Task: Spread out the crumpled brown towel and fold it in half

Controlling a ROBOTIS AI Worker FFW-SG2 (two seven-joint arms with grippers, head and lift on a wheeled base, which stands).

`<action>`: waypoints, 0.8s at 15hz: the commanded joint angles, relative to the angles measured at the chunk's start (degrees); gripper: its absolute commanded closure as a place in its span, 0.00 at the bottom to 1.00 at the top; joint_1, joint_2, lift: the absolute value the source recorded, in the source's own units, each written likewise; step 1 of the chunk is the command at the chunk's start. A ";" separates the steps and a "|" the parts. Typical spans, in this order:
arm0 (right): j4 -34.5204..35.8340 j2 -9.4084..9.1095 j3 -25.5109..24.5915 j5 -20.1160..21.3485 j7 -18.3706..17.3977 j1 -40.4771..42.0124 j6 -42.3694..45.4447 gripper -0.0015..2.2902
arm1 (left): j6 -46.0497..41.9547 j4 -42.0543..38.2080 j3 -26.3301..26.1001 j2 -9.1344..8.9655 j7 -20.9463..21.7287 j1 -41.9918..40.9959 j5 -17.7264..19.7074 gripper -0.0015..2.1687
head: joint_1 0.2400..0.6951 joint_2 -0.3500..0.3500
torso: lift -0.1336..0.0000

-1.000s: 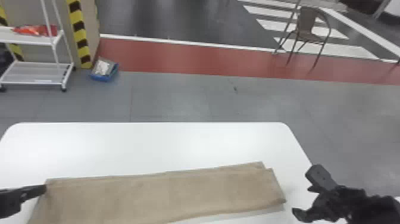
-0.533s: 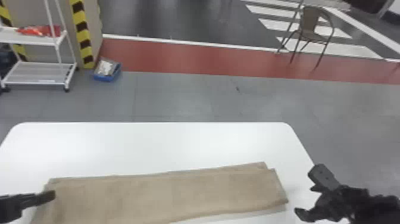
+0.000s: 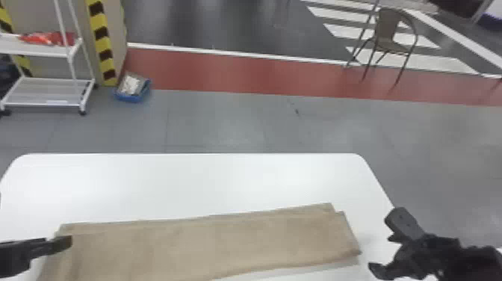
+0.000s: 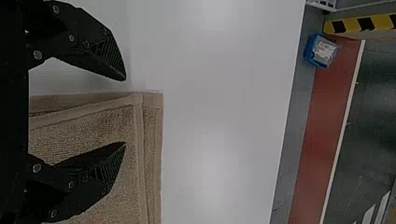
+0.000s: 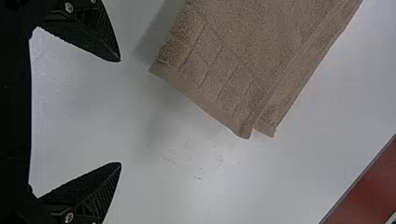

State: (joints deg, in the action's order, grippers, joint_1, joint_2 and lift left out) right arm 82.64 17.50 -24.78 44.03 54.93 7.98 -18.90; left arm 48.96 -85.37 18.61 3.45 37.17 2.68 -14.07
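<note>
Brown towel (image 3: 201,243) lies folded in long strip on white table (image 3: 186,183). Left gripper (image 3: 62,244), fingers parted, grasps nothing at left end; right gripper (image 3: 380,241), likewise released, sits beyond right end.

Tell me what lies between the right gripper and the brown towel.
Bare white table separates the right gripper from the towel, as the right wrist view shows.
</note>
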 commanded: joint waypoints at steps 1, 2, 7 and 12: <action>-0.46 -0.01 0.08 0.00 0.01 -0.33 0.13 0.04 | -0.13 0.38 -0.33 0.06 -0.43 0.13 -0.17 0.23 | 1.00 0.15 | 1.00; -0.55 -0.01 0.08 0.00 -0.08 -0.42 0.13 0.04 | -0.13 0.47 -0.33 0.06 -0.43 0.22 -0.26 0.28 | 1.00 0.15 | 1.00; -0.81 -0.01 0.08 0.00 -0.08 -0.77 0.13 0.04 | -0.48 0.38 0.03 0.06 -0.43 0.22 -0.17 0.33 | 1.00 0.16 | 1.00; -0.81 0.07 -0.01 0.00 -0.08 -0.86 0.13 0.04 | -0.83 0.12 0.29 -0.03 -0.60 0.22 -0.08 0.47 | 1.00 0.16 | 1.00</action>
State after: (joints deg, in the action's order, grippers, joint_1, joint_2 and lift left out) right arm 81.83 17.57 -24.78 44.03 54.84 7.17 -18.77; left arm 48.34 -85.15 18.84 3.48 36.56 2.93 -14.22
